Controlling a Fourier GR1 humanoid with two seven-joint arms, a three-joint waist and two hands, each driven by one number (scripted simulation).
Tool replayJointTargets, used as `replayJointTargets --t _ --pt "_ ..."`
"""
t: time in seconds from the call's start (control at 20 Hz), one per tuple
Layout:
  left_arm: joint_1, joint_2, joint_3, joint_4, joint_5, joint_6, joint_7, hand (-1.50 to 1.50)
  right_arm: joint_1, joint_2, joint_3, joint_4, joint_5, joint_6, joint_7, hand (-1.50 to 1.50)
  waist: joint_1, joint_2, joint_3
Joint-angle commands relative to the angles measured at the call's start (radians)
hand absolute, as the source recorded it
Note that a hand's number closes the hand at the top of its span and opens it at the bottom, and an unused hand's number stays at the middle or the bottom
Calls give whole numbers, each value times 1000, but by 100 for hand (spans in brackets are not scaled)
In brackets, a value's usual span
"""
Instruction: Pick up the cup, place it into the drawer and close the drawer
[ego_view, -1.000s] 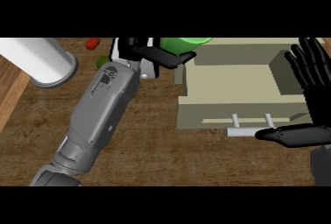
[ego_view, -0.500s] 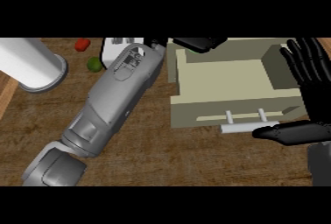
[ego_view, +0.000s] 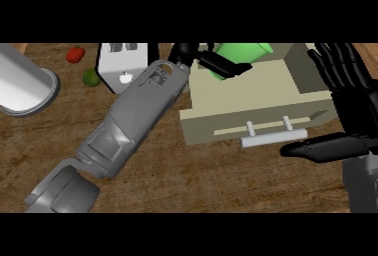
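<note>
The left hand (ego_view: 201, 56) has its black fingers and thumb curled around the bright green plastic cup (ego_view: 248, 52), clamped on its side. Compared with half a second ago, when the cup was hidden behind the hand, the cup now shows clearly. The grey left forearm has swung further right, so the cup hangs over the back-left corner of the open beige box-shaped drawer (ego_view: 214, 125). It appears held above the drawer and not yet resting inside, though height is hard to judge from this steep view.

The right hand (ego_view: 347, 95) stays flat-fingered and spread at the drawer's right side, holding nothing, with its thumb just beside the pale bar handle (ego_view: 273, 139).

This suggests the pick is done and the carry nearly over. What is left is lowering and releasing the cup, then pushing the drawer shut.

On the brown wooden counter (ego_view: 221, 180) sit a white cylinder (ego_view: 22, 82), a red pepper (ego_view: 75, 54), a green lime (ego_view: 91, 77) and a white boxy appliance (ego_view: 122, 67), none of them touched.
</note>
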Motion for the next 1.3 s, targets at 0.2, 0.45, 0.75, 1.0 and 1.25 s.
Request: replayJointTargets --t 0.2,0.45,0.75,1.0,1.25 --pt "44 0 -98 14 58 -11 -23 -150 -50 21 40 7 -22 22 2 -150 -69 18 0" --pt "71 0 -51 -61 190 -10 -82 -150 -71 23 89 17 -136 138 29 -150 -79 12 -2" --pt "85 0 -14 -110 296 -39 -228 -150 -77 0 195 41 -233 311 57 150 -48 13 -3" --pt "29 0 16 -83 337 21 -243 -150 -44 -168 257 30 -138 451 129 150 6 -6 -2" --pt "78 0 10 -55 357 33 -319 -150 19 -217 299 -36 86 411 121 -150 51 -19 -2"
